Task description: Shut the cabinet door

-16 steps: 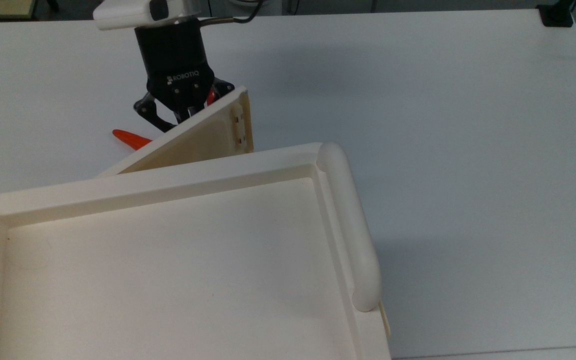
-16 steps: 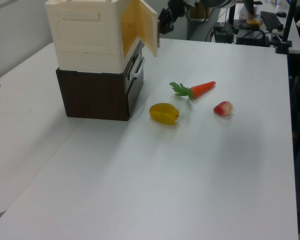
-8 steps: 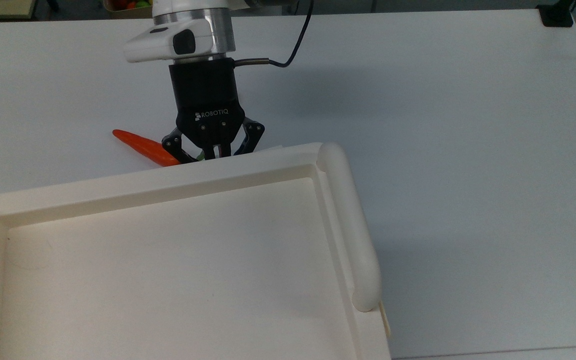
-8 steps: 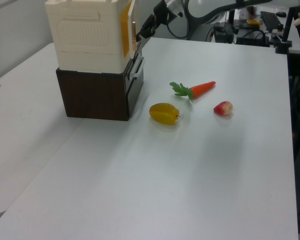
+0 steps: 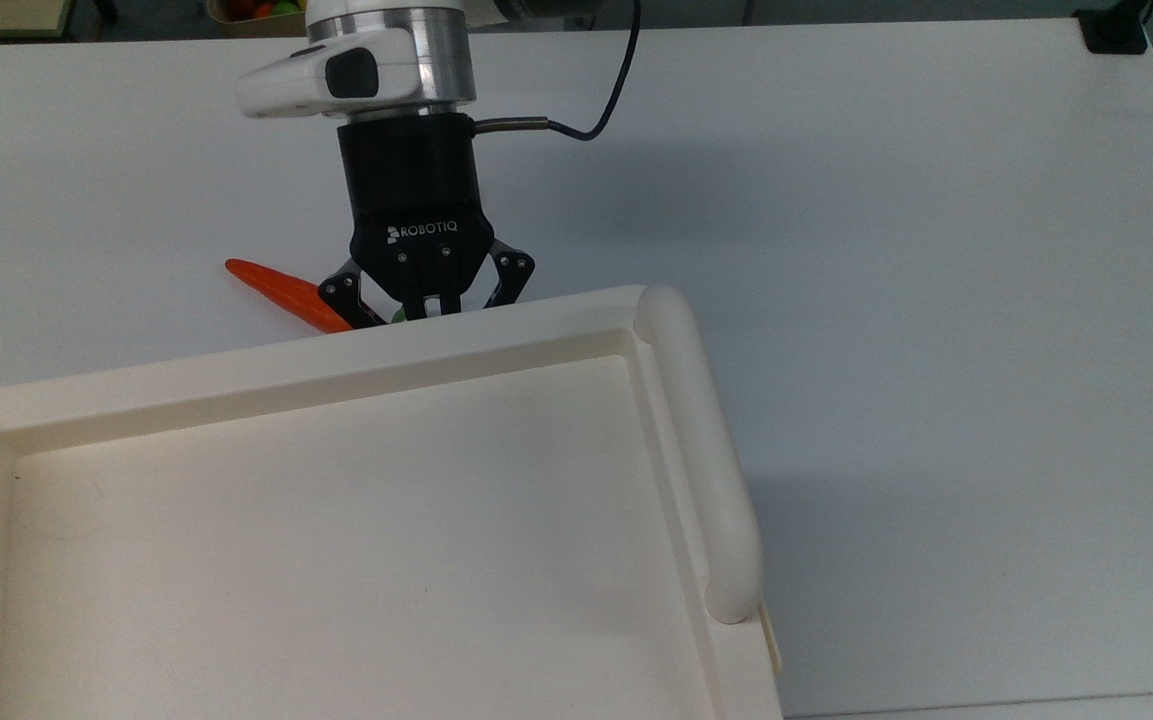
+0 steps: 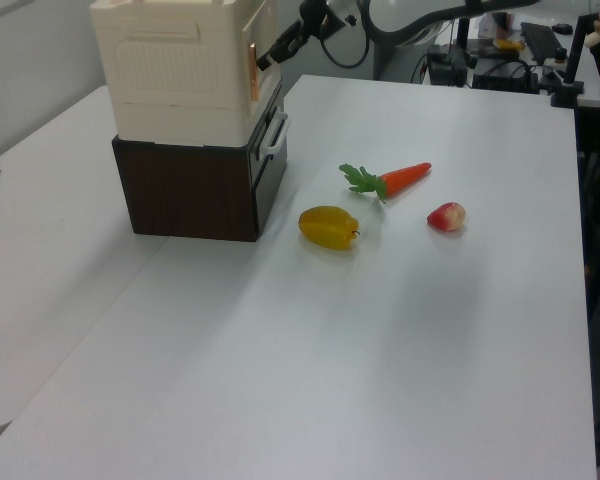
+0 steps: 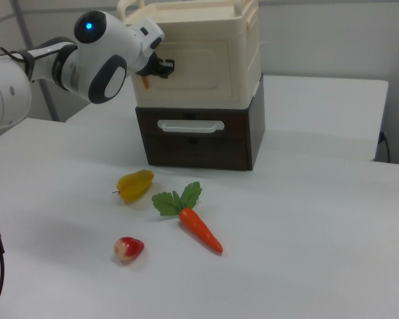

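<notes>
Right view: carrot (image 7: 201,230) beside yellow fruit (image 7: 135,184).

The cabinet (image 7: 206,60) was cream above a dark brown base (image 7: 199,143). The door (image 7: 198,65) was cream. The gripper (image 5: 423,300) was black. The carrot (image 7: 199,229) was orange with green leaves, the starfruit (image 7: 134,185) yellow, the apple (image 7: 128,248) red. The table (image 5: 886,250) was white.

A broad white worktop (image 6: 400,380) carries a dark brown wooden drawer unit (image 6: 195,190), an orange carrot with green leaves (image 6: 390,180), a yellow starfruit (image 6: 329,227) and a small red apple (image 6: 446,216), spaced apart.
</notes>
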`<state>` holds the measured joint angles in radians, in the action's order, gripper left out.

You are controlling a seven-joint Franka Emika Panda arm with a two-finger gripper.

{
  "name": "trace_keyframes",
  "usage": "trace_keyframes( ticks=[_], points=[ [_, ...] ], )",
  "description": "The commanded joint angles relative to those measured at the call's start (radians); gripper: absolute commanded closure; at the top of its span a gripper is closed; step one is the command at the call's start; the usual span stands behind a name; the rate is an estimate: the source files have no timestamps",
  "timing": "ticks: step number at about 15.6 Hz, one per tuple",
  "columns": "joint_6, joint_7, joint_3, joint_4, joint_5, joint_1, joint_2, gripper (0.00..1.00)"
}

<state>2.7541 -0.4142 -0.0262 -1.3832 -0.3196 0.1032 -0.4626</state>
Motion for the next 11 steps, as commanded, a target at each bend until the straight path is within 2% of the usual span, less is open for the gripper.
trace_keyframes(
  ticks=[1, 8, 11],
  points=[
    [0.024, 0.041, -0.009, 0.059, -0.006, 0.015, -0.039, 0.93],
    [0.018, 0.058, -0.011, 0.055, -0.001, 0.016, -0.027, 0.94],
    [-0.007, 0.055, -0.011, -0.014, -0.001, 0.010, 0.016, 0.94]
  ],
)
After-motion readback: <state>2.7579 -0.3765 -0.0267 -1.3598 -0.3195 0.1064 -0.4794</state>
